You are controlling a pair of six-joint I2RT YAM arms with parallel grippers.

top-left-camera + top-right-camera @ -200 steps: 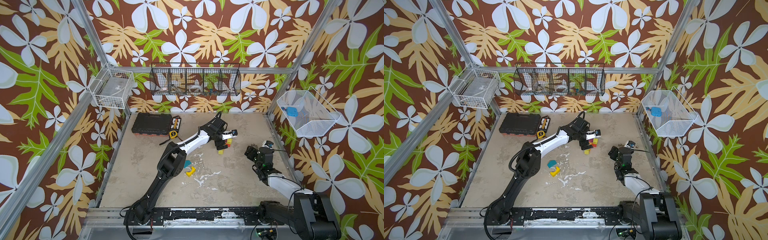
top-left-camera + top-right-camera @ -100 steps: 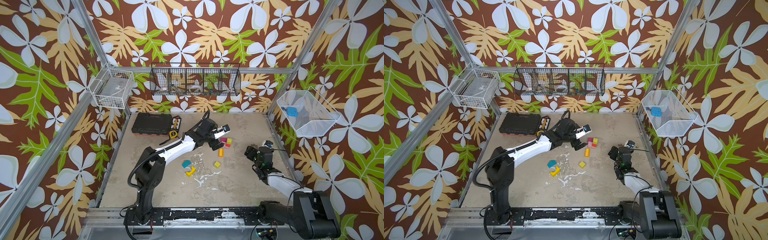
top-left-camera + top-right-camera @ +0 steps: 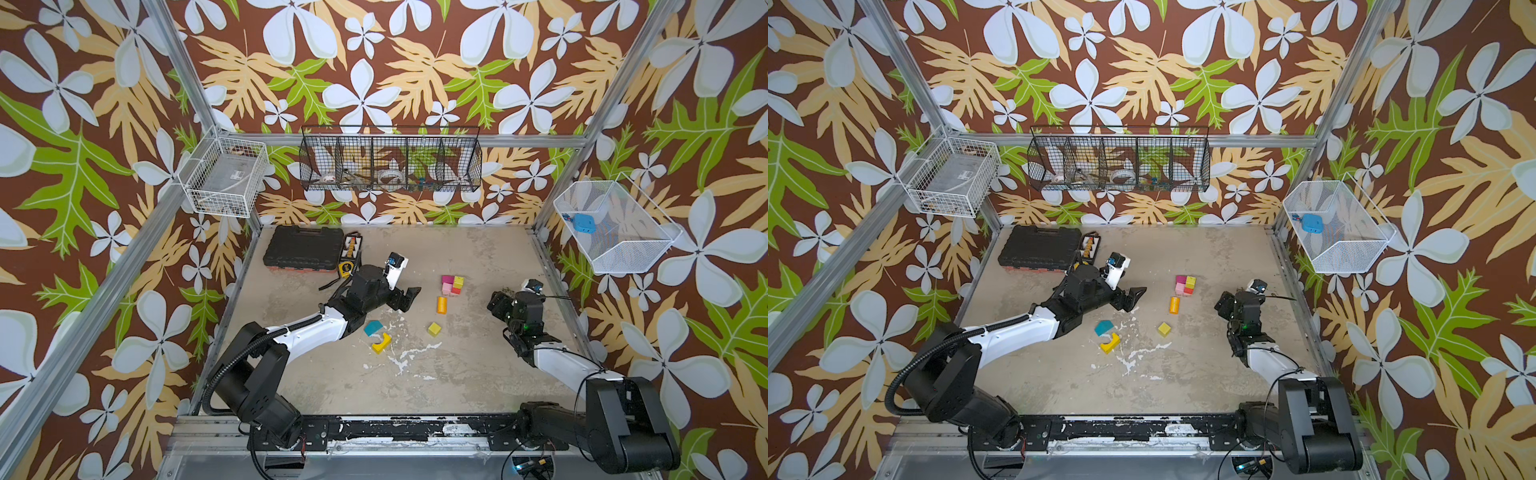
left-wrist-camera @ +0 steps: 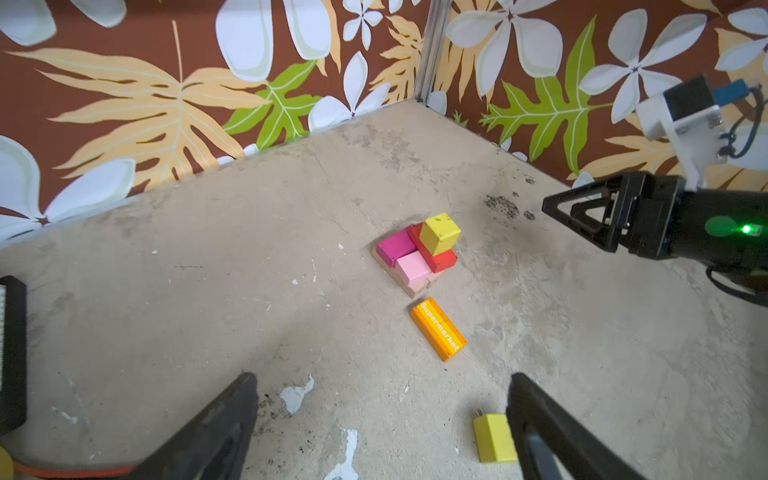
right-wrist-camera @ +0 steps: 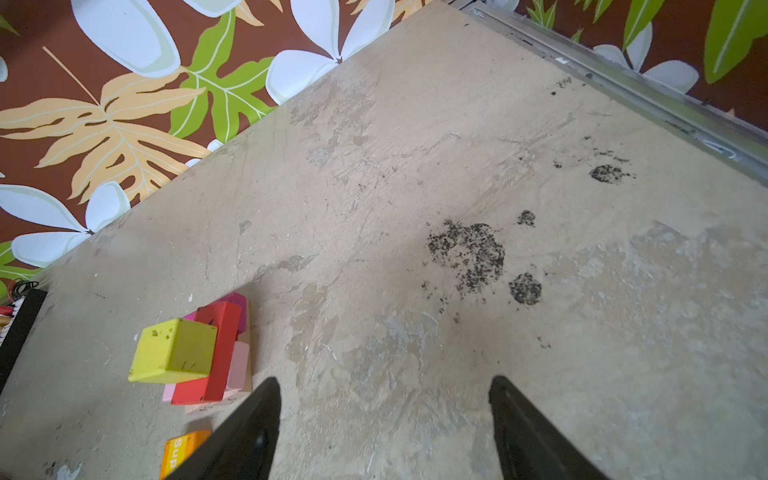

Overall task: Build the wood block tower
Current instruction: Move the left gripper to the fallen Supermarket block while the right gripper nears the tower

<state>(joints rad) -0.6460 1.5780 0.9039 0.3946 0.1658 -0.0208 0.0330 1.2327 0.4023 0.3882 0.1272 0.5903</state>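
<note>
Nearest the arm bases, a yellow arch (image 3: 381, 342) and a teal block (image 3: 374, 327) lie right beside each other on the table (image 3: 457, 374), with a loose yellow cube (image 3: 434, 329) off to one side. Further back, the orange block (image 3: 441, 305) lies flat just in front of the tower (image 3: 451, 285). So far that's a tan plank (image 4: 411, 289), a magenta block (image 4: 395, 247) and a pink block (image 4: 413, 266) on it, a red bar (image 4: 438, 259) across those, and a top cube (image 4: 439, 232).

The left gripper (image 3: 409, 298) hangs near the orange block, jaws apart, nothing in them. The right gripper (image 5: 384, 380) sits on the tower's other side, also spread and empty.

The blocks look like light, stiff painted wood, probably a bit slick, so pinching flat opposite faces seems the way to go. For the orange block that means across its long sides. The stack is loose, so a bump would likely shift it.
</note>
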